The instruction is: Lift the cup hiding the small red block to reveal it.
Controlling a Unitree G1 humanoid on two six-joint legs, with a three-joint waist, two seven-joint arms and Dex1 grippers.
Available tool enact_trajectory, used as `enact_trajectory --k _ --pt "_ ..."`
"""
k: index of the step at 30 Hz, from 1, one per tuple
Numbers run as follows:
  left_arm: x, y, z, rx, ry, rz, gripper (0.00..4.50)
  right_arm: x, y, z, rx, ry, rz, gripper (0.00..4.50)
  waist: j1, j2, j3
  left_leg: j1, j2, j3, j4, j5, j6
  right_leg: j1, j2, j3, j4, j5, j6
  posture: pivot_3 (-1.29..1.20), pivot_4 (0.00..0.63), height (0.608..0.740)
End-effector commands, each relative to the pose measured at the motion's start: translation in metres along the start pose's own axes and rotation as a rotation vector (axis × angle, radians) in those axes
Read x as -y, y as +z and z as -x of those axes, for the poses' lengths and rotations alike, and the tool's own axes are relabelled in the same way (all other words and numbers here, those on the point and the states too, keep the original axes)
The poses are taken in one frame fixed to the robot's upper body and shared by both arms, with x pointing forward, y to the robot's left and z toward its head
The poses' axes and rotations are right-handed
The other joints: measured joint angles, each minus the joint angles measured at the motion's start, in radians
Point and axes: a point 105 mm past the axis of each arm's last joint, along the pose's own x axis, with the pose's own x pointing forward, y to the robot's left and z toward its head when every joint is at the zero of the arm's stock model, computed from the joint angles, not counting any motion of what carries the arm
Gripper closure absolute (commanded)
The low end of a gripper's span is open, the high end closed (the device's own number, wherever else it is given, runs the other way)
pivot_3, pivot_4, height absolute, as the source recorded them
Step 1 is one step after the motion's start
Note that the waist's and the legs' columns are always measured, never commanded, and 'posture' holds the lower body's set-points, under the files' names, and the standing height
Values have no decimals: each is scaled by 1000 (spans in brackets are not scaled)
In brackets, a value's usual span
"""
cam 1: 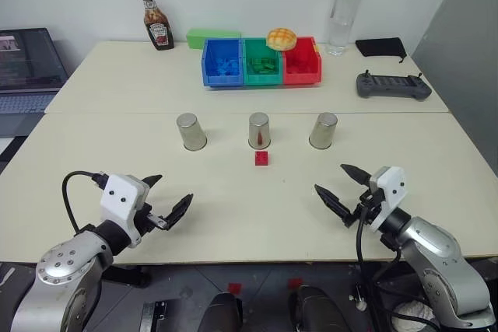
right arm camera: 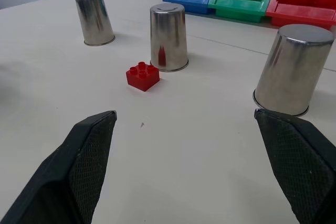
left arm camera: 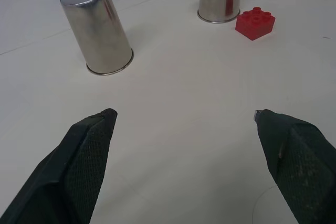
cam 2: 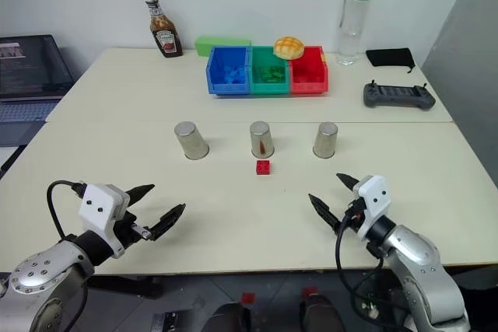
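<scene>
The small red block [cam 1: 262, 159] sits uncovered on the pale bench [cam 1: 233, 215], just in front of the middle cup [cam 1: 259, 131] of three upturned silver cups set in a row. From left: the left gripper [cam 1: 166, 201] hovers low over the bench's near edge with fingers spread, holding nothing; the left cup [cam 1: 191, 131]; the middle cup, apparently showing a red reflection of the block; the right cup [cam 1: 323, 131]; and the right gripper [cam 1: 340, 186], fingers likewise spread wide and empty.
</scene>
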Motion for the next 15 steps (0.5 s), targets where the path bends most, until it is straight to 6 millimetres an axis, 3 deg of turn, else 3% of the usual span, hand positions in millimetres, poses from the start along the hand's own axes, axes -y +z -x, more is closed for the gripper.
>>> enact_trajectory --k 1,5,15 --pt "-2 8 0 30 10 -32 0 0 10 -1 46 8 25 19 0 0 0 0 0 0 0 0 0 0 0 0 0 0 0 0 150 740" --pt "-8 3 0 -9 57 -37 0 0 8 0 40 14 25 19 0 0 0 0 0 0 0 0 0 0 0 0 0 0 0 0 150 740" --pt "1 0 0 -4 26 -36 0 -1 6 -2 33 28 29 19 0 0 0 0 0 0 0 0 0 0 0 0 0 0 0 0 150 740"
